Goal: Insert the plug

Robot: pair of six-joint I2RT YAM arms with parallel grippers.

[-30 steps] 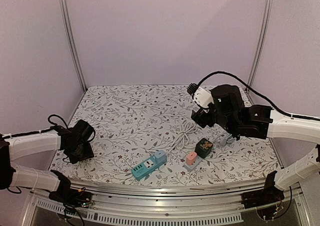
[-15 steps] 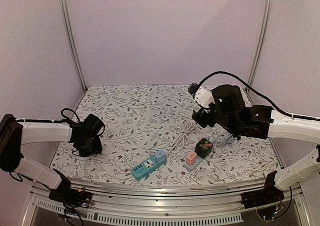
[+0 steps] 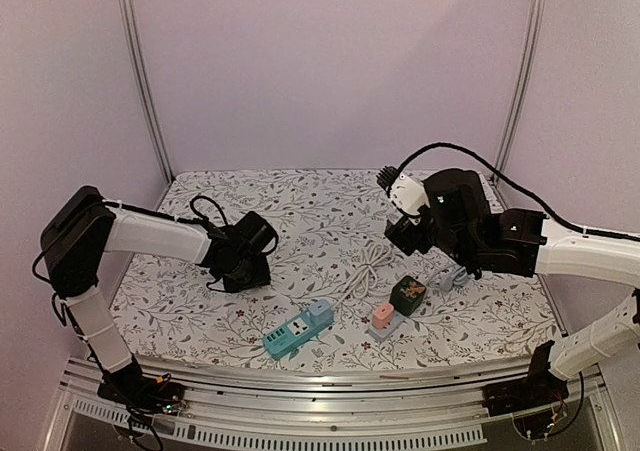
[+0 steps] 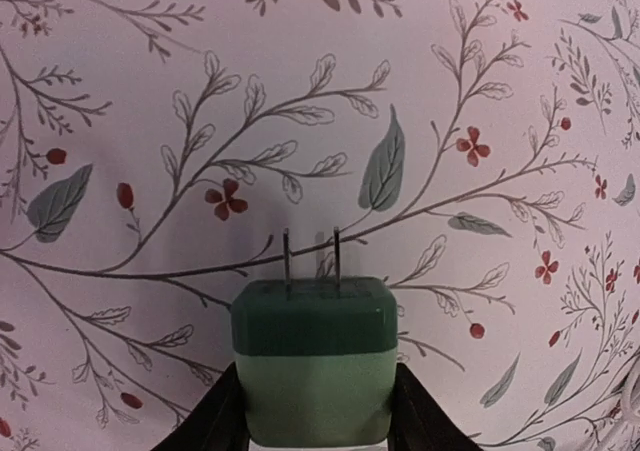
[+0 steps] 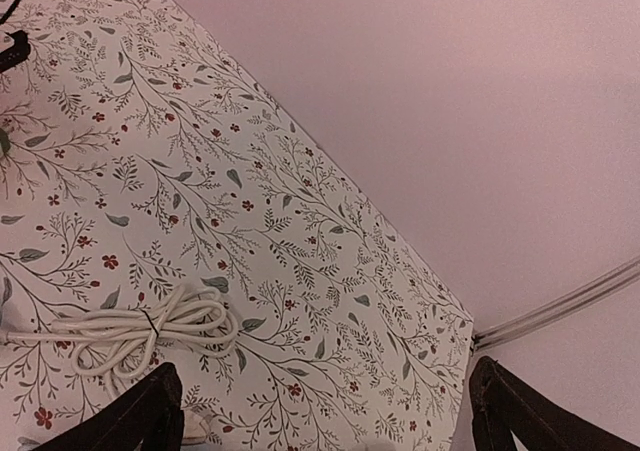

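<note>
My left gripper [image 4: 315, 416] is shut on a two-tone green plug [image 4: 312, 356]. Its two metal prongs point away from the wrist, just above the floral mat. In the top view the left gripper [image 3: 245, 261] is left of centre, and the plug does not show there. A teal power strip [image 3: 297, 331] lies near the front edge, to the right of that gripper and nearer the front. My right gripper [image 3: 402, 233] hovers at the right, open and empty. Its fingers [image 5: 150, 411] frame bare mat, and the gripper [image 5: 330, 421] is well apart from the strip.
A coiled white cable [image 3: 368, 271] runs from the power strip toward the back; it also shows in the right wrist view [image 5: 140, 331]. A dark green cube adapter [image 3: 407, 293] and a pink adapter [image 3: 383, 316] sit right of the strip. The purple wall stands behind the mat.
My left arm has swung from the mat's left edge rightward toward the centre, carrying the green plug. The right arm has not moved.
</note>
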